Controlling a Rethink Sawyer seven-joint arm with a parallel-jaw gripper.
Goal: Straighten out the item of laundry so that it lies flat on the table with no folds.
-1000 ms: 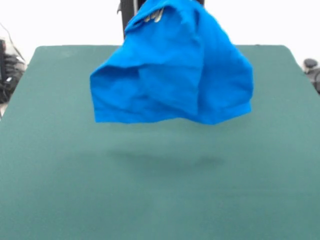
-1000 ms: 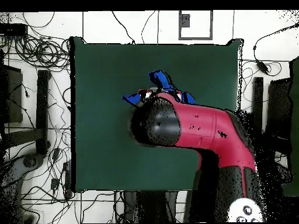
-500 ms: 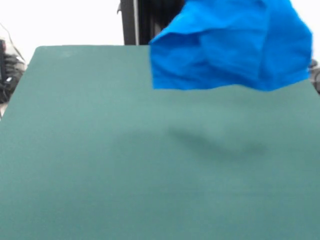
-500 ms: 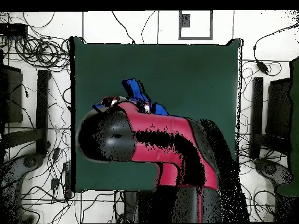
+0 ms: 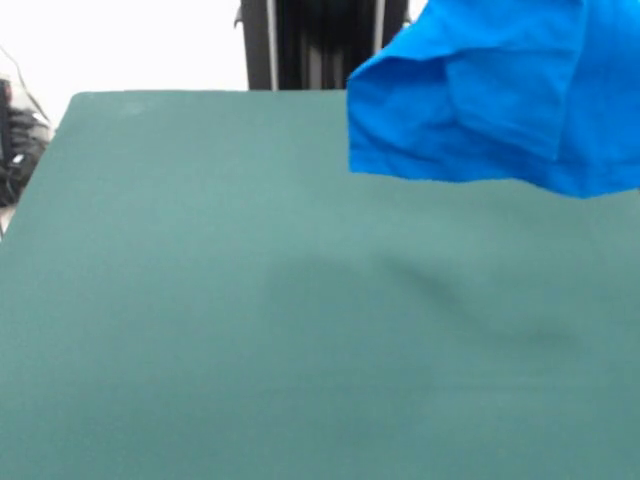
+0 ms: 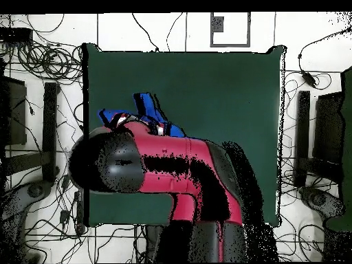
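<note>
The jaws cannot be seen in either view, so I cannot tell if they are apart, together or pinching cloth. In the front view they are hidden above the top edge, and in the overhead view the big red and black arm (image 6: 158,161) covers them.

The blue T-shirt (image 5: 500,95) hangs in the air, so something up there must be holding it (most likely the gripper, but that is my guess). It hangs down below where the jaws should be, bunched up and full of folds, with its bottom edge loose and open. It does not touch the table (image 5: 200,330). A soft dark shadow lies on the green top under it and a bit nearer the camera. In the overhead view only small bits of blue cloth poke out from behind the arm, close to one side edge of the table.

So the job looks far from done. No part of the shirt lies flat. What is left is nearly all of it: bring the shirt down onto the green top, let it go, then pull the folds out until it is smooth. Since it hangs near a side edge, I think it may land partly off the table if it is dropped right there
</note>
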